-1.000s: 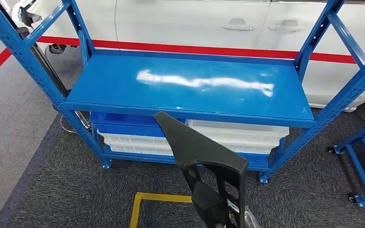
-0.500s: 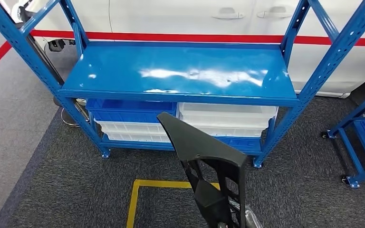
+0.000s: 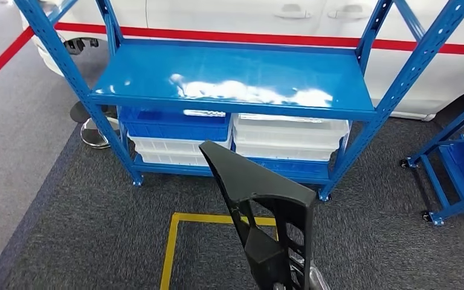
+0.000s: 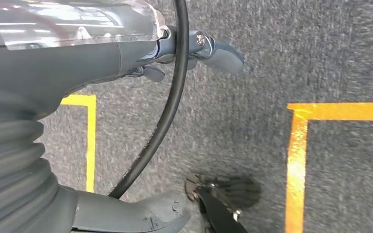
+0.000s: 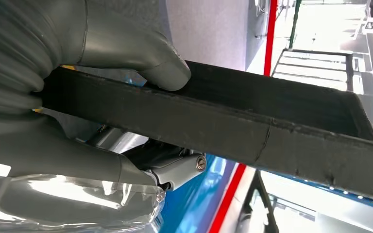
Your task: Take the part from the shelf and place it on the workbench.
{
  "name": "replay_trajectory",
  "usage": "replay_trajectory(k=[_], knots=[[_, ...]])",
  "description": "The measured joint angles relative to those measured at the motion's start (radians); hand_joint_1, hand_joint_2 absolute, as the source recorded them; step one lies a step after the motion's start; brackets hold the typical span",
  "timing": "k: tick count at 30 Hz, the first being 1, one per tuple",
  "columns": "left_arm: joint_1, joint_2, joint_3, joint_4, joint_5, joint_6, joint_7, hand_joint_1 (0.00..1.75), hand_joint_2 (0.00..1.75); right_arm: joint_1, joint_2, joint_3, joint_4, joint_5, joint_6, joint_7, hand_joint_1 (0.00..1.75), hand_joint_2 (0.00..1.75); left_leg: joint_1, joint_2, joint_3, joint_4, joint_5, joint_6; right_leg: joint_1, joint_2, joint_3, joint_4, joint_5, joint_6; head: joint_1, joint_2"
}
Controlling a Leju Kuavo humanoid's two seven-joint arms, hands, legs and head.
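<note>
the right hand (image 5: 77,97) grasps the black part (image 3: 260,187), its fingers mostly hidden beneath it. the part sits at 6 o'clock, before the blue shelf (image 3: 235,81). the left hand (image 4: 141,58) hangs over carpet, fingers apart, grasping nothing.

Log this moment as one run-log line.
right hand: holds black part | left hand: holds nothing, over carpet | blue shelf: bare, ahead | placement: not yet done

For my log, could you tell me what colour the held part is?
Black; the part shows best in the head view.
</note>
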Motion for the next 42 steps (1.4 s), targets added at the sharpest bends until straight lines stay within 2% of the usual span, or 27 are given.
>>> replay_trajectory(k=[1, 2, 3, 5, 7, 8, 10, 12, 13, 15, 16, 17, 18, 19, 21, 23, 24, 26, 27, 30, 32, 33, 34, 36, 38, 40, 42], knots=[[0.0, 0.0, 0.0, 0.0, 0.0, 0.0, -0.002, 0.0, 1.75, 0.001, 0.0, 0.0, 0.003, -0.009, 0.005, 0.0, 1.75, 1.75, -0.001, 0.006, -0.01, 0.002, 0.007, 0.0, -0.002, 0.0, -0.01, 0.053, -0.016, 0.003, 0.0, 0.0], [0.0, 0.0, 0.0, 0.0, 0.001, 0.0, -0.002, 0.0, 1.75, 0.001, 0.0, 0.0, 0.005, -0.016, 0.007, 0.0, 1.75, 1.75, -0.001, 0.013, -0.02, 0.004, 0.012, -0.001, -0.004, 0.0, -0.009, 0.08, -0.009, 0.005, 0.0, 0.0], [0.0, 0.001, 0.0, 0.0, 0.001, 0.001, -0.003, 0.0, 1.75, 0.001, 0.0, 0.0, 0.006, -0.021, 0.009, -0.001, 1.75, 1.75, -0.001, 0.021, -0.029, 0.008, 0.016, -0.002, -0.006, -0.002, 0.009, 0.074, 0.014, 0.006, 0.0, 0.0], [0.0, 0.001, -0.001, 0.0, 0.001, 0.001, -0.003, 0.0, 1.75, 0.001, 0.0, 0.0, 0.007, -0.025, 0.011, -0.001, 1.75, 1.75, -0.002, 0.037, -0.042, 0.02, 0.02, -0.007, -0.007, -0.027, 0.093, -0.036, 0.059, 0.006, 0.0, 0.0], [0.001, 0.001, -0.003, 0.0, 0.0, 0.001, -0.002, 0.0, 1.75, -0.001, 0.0, 0.0, 0.007, -0.026, 0.012, -0.001, 1.75, 1.75, -0.005, 0.053, -0.051, 0.034, 0.021, -0.017, 0.0, -0.062, 0.168, -0.156, 0.061, -0.001, 0.0, 0.0], [0.001, 0.0, -0.004, 0.0, 0.0, 0.002, -0.001, 0.0, 1.75, -0.002, 0.0, 0.0, 0.007, -0.027, 0.012, -0.002, 1.75, 1.75, -0.006, 0.062, -0.053, 0.038, 0.022, -0.022, 0.005, -0.07, 0.182, -0.184, 0.053, -0.007, 0.0, 0.0], [-0.001, 0.0, -0.007, 0.0, 0.0, 0.003, 0.001, 0.0, 1.75, 0.0, 0.0, 0.0, 0.007, -0.029, 0.012, -0.001, 1.75, 1.75, -0.007, 0.077, -0.056, 0.042, 0.022, -0.033, 0.006, -0.054, 0.178, -0.197, 0.053, -0.021, 0.0, 0.0], [-0.002, 0.001, -0.009, 0.0, 0.0, 0.003, 0.003, 0.0, 1.75, 0.0, 0.0, 0.0, 0.008, -0.03, 0.013, -0.001, 1.75, 1.75, -0.004, 0.05, -0.067, 0.068, -0.004, -0.047, 0.002, -0.033, 0.171, -0.202, 0.062, -0.036, 0.0, 0.0], [-0.001, 0.001, -0.01, 0.0, 0.0, 0.003, 0.004, 0.0, 1.75, 0.0, -0.001, 0.0, 0.008, -0.03, 0.013, 0.0, 1.75, 1.75, -0.001, 0.025, -0.083, 0.108, -0.035, -0.053, -0.001, -0.024, 0.168, -0.204, 0.066, -0.043, 0.0, 0.0], [0.002, 0.002, -0.013, 0.0, 0.0, 0.003, 0.006, 0.0, 1.75, -0.002, -0.002, 0.0, 0.008, -0.031, 0.013, 0.001, 1.75, 1.75, 0.001, -0.012, -0.132, 0.237, -0.107, -0.06, 0.0, -0.003, 0.16, -0.204, 0.073, -0.05, 0.0, 0.0], [0.003, 0.002, -0.015, 0.0, 0.0, 0.003, 0.007, 0.0, 1.75, -0.001, -0.002, 0.0, 0.008, -0.031, 0.013, 0.001, 1.75, 1.75, 0.002, -0.018, -0.154, 0.294, -0.127, -0.061, 0.001, 0.008, 0.158, -0.203, 0.075, -0.052, 0.0, 0.0], [0.004, 0.002, -0.016, 0.0, 0.0, 0.003, 0.008, 0.0, 1.75, -0.001, -0.002, 0.0, 0.008, -0.031, 0.013, 0.002, 1.75, 1.75, 0.002, -0.021, -0.164, 0.323, -0.127, -0.061, 0.001, 0.02, 0.155, -0.202, 0.077, -0.052, 0.0, 0.0], [0.005, 0.002, -0.017, 0.0, 0.0, 0.003, 0.009, 0.0, 1.75, 0.0, -0.002, 0.0, 0.008, -0.031, 0.013, 0.002, 1.75, 1.75, 0.002, -0.022, -0.155, 0.313, -0.106, -0.06, 0.002, 0.034, 0.154, -0.2, 0.078, -0.051, 0.0, 0.0], [0.006, 0.002, -0.018, 0.0, 0.0, 0.003, 0.009, 0.0, 1.75, 0.0, -0.002, 0.0, 0.008, -0.031, 0.013, 0.002, 1.75, 1.75, 0.002, -0.028, -0.131, 0.266, -0.071, -0.057, 0.002, 0.046, 0.154, -0.198, 0.078, -0.05, 0.0, 0.0], [0.008, 0.004, -0.018, 0.0, 0.0, 0.003, 0.01, 0.0, 1.75, -0.001, -0.002, 0.0, 0.008, -0.031, 0.013, 0.002, 1.75, 1.75, 0.003, -0.074, -0.066, 0.133, -0.009, -0.047, 0.001, 0.071, 0.15, -0.194, 0.079, -0.046, 0.0, 0.0], [0.01, 0.006, -0.019, 0.001, 0.0, 0.003, 0.01, 0.0, 1.75, -0.002, -0.002, 0.0, 0.008, -0.031, 0.013, 0.003, 1.75, 1.75, 0.004, -0.111, -0.032, 0.059, 0.008, -0.04, -0.002, 0.094, 0.14, -0.192, 0.085, -0.034, 0.0, 0.0], [0.009, 0.006, -0.02, 0.002, 0.0, 0.003, 0.01, 0.0, 1.75, -0.002, -0.002, 0.0, 0.008, -0.031, 0.013, 0.003, 1.75, 1.75, 0.003, -0.11, -0.029, 0.052, 0.007, -0.039, -0.004, 0.105, 0.134, -0.191, 0.09, -0.026, 0.0, 0.0], [0.003, 0.006, -0.021, 0.002, 0.0, 0.002, 0.01, 0.0, 1.75, 0.001, -0.002, 0.0, 0.009, -0.031, 0.012, 0.003, 1.75, 1.75, 0.006, -0.084, -0.028, 0.035, 0.008, -0.034, -0.003, 0.116, 0.123, -0.186, 0.092, -0.014, 0.0, 0.0], [0.001, 0.006, -0.021, 0.002, 0.0, 0.001, 0.01, 0.0, 1.75, 0.002, 0.0, 0.0, 0.008, -0.031, 0.012, 0.003, 1.75, 1.75, 0.009, -0.069, -0.026, 0.026, 0.01, -0.028, 0.0, 0.101, 0.112, -0.167, 0.078, -0.01, 0.0, 0.0], [0.004, 0.005, -0.022, 0.002, 0.0, 0.0, 0.011, 0.0, 1.75, 0.0, 0.004, -0.001, 0.009, -0.031, 0.011, 0.004, 1.75, 1.75, 0.01, -0.027, -0.028, 0.016, 0.015, -0.014, 0.002, 0.03, 0.035, -0.007, -0.011, -0.005, 0.0, 0.0], [0.007, 0.006, -0.022, 0.002, 0.0, 0.0, 0.012, 0.0, 1.75, 0.001, 0.005, -0.001, 0.011, -0.032, 0.011, 0.006, 1.75, 1.75, 0.007, 0.0, -0.032, 0.019, 0.015, -0.013, -0.003, 0.014, -0.004, 0.082, -0.038, 0.0, 0.0, 0.0], [0.006, 0.006, -0.022, 0.002, 0.0, 0.0, 0.012, 0.0, 1.75, 0.002, 0.005, -0.001, 0.012, -0.032, 0.011, 0.006, 1.75, 1.75, 0.007, 0.014, -0.033, 0.022, 0.014, -0.014, -0.004, 0.009, 0.001, 0.078, -0.026, 0.002, 0.0, 0.0], [0.005, 0.006, -0.022, 0.002, 0.0, 0.0, 0.012, 0.0, 1.75, 0.002, 0.005, -0.001, 0.013, -0.033, 0.011, 0.006, 1.75, 1.75, 0.007, 0.026, -0.034, 0.025, 0.013, -0.015, -0.006, 0.001, 0.025, 0.038, 0.002, 0.002, 0.0, 0.0], [0.003, 0.006, -0.022, 0.002, 0.001, 0.0, 0.012, 0.0, 1.75, 0.002, 0.005, -0.001, 0.014, -0.036, 0.011, 0.007, 1.75, 1.75, 0.004, 0.047, -0.035, 0.033, 0.007, -0.022, -0.003, -0.042, 0.1, -0.095, 0.056, -0.002, 0.0, 0.0], [0.003, 0.006, -0.023, 0.002, 0.002, 0.0, 0.013, 0.0, 1.75, 0.001, 0.005, -0.001, 0.014, -0.039, 0.01, 0.007, 1.75, 1.75, -0.001, 0.064, -0.035, 0.04, 0.002, -0.033, 0.004, -0.074, 0.139, -0.172, 0.074, -0.012, 0.0, 0.0], [0.001, 0.006, -0.023, 0.002, 0.005, 0.001, 0.014, 0.0, 1.75, 0.004, 0.005, -0.001, 0.015, -0.042, 0.01, 0.007, 1.75, 1.75, -0.004, 0.084, -0.033, 0.043, -0.001, -0.044, 0.008, -0.06, 0.134, -0.18, 0.075, -0.024, 0.0, 0.0], [0.0, 0.006, -0.023, 0.002, 0.006, 0.001, 0.015, 0.0, 1.75, 0.007, 0.005, -0.001, 0.015, -0.043, 0.01, 0.007, 1.75, 1.75, 0.001, 0.069, -0.036, 0.058, -0.017, -0.057, 0.006, -0.039, 0.13, -0.184, 0.082, -0.037, 0.0, 0.0]])
